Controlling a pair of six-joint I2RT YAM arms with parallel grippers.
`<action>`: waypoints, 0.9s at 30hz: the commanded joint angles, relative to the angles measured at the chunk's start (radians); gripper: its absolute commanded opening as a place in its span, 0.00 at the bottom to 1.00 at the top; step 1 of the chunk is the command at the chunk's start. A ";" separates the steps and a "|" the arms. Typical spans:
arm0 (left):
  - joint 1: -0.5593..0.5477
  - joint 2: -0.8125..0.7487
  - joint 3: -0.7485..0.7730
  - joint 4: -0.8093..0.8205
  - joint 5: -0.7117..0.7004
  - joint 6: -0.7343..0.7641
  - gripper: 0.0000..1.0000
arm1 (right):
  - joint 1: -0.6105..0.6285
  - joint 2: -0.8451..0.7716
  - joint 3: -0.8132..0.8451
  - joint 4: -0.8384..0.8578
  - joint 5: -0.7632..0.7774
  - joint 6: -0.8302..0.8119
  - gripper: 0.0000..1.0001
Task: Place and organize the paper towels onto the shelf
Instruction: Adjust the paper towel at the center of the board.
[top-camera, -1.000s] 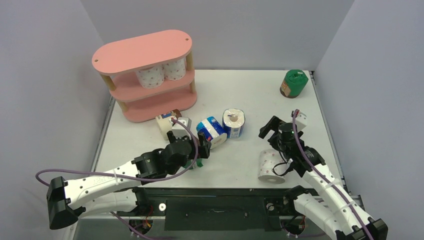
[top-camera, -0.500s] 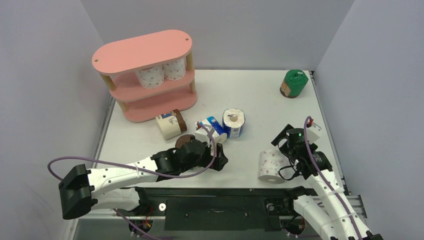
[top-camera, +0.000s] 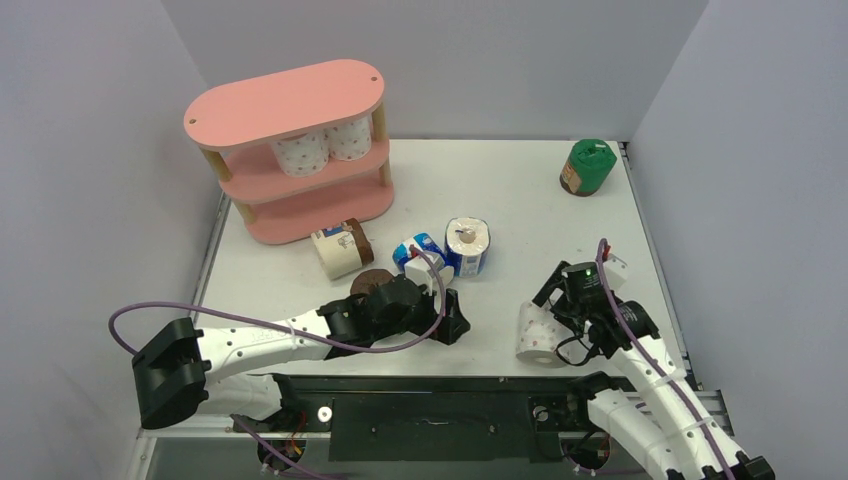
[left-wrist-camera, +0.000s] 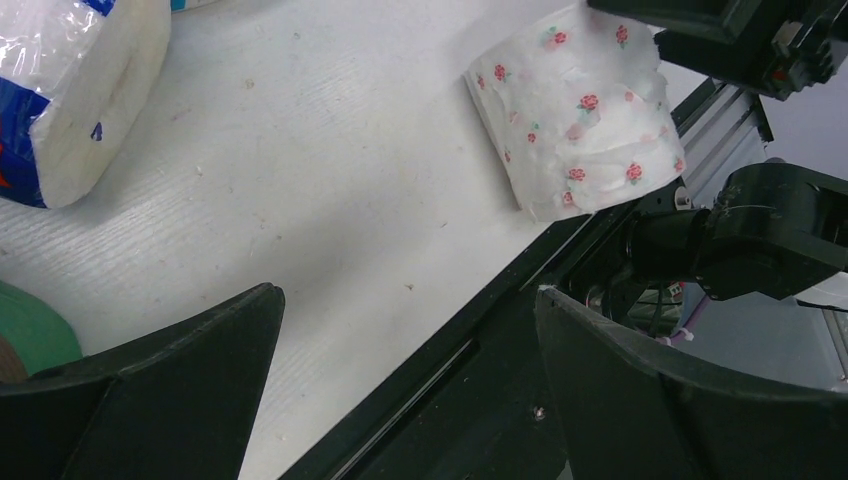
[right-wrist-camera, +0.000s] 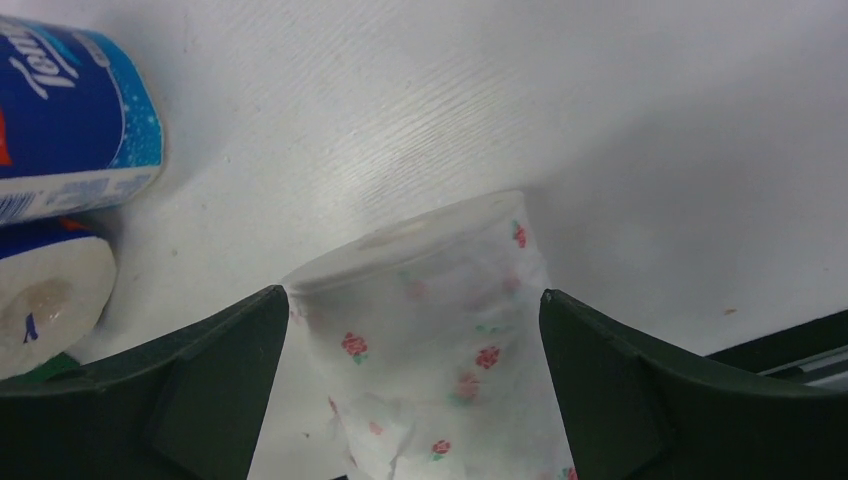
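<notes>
Right gripper: fingers spread wide, straddling a pink-dotted roll that lies on its side at the lower right of the top view. Contact cannot be confirmed. Left gripper: fingers spread wide, nothing between them, above the table at lower centre, near the front edge. A blue-and-white roll stands at centre, a second lying just beside it. A brown-and-beige roll lies further left, a green roll at upper right. The shelf, upper left, carries two dotted rolls on its middle tier.
</notes>
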 joint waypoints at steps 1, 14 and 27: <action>-0.004 -0.002 0.054 0.046 0.013 0.002 0.96 | 0.064 -0.008 -0.025 0.116 -0.067 0.039 0.91; -0.004 -0.013 0.042 0.007 -0.043 -0.022 0.97 | 0.234 0.186 0.012 0.332 -0.059 0.063 0.89; 0.010 0.036 0.071 0.067 -0.001 -0.014 0.96 | 0.266 0.063 0.106 0.187 0.124 0.017 0.89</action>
